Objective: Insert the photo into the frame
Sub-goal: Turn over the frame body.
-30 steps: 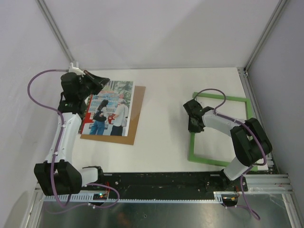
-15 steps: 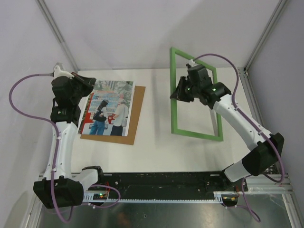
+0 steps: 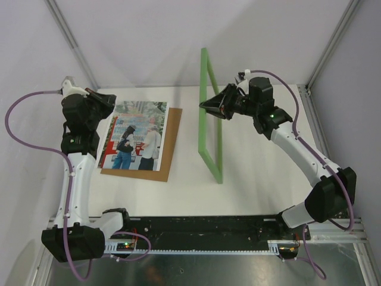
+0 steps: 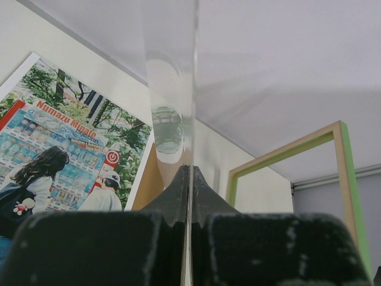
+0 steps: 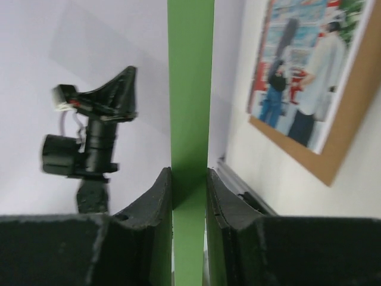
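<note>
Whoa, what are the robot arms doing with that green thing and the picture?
The right fingers are pinching the green frame and holding it upright on its edge. The left fingers are shut on what looks like a thin clear sheet, up beside the photo. The photo lies flat on a brown board, not in the frame yet.

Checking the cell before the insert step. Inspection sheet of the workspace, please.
surface: white table, no marks seen
job's things: photo flat on brown backing board, left side; frame upright mid-table
clutter: nothing seen
claws: right claw shut on frame's bar; left claw shut on thin clear sheet, by photo's far-left corner
cables: purple cables loop off both arms, no snag seen
surroundings: white walls, metal corner posts, black rail at near edge
</note>
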Motion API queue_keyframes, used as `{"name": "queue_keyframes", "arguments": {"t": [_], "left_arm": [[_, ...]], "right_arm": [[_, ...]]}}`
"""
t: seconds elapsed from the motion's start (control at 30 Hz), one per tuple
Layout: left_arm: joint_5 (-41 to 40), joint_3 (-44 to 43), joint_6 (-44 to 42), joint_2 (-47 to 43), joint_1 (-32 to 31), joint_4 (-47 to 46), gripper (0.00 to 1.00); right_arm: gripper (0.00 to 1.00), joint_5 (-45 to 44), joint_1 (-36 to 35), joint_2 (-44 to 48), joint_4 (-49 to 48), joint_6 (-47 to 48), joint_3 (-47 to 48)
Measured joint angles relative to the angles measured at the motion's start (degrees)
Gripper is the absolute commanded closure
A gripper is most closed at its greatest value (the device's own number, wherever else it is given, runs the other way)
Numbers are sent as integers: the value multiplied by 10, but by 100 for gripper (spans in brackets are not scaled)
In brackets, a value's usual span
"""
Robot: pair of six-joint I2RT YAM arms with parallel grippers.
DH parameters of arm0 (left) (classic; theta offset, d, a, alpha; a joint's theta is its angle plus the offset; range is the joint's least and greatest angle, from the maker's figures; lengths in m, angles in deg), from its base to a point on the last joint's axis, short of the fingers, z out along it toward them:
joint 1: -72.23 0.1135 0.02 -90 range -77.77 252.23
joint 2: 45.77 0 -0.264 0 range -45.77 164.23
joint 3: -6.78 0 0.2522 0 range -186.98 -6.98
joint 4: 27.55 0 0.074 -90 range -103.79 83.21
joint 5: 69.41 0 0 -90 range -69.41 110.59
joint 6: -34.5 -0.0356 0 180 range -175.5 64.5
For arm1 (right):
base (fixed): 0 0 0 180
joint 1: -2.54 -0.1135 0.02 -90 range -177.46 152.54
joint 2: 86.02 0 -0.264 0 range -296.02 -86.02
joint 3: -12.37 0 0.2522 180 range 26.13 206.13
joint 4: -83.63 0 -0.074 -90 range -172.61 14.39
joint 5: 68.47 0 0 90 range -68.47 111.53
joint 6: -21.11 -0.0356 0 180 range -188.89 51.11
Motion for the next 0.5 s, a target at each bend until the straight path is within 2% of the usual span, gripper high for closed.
{"name": "queue_keyframes", "arguments": {"t": [0.23,0.5], "left_arm": [[0,0,0,0,0,1,100],[0,0,-1,0,1,2,100]], "right_arm": [[100,54,9,0,-208,-155,-63],[100,75,18,-1,-410,-273,-131]]}}
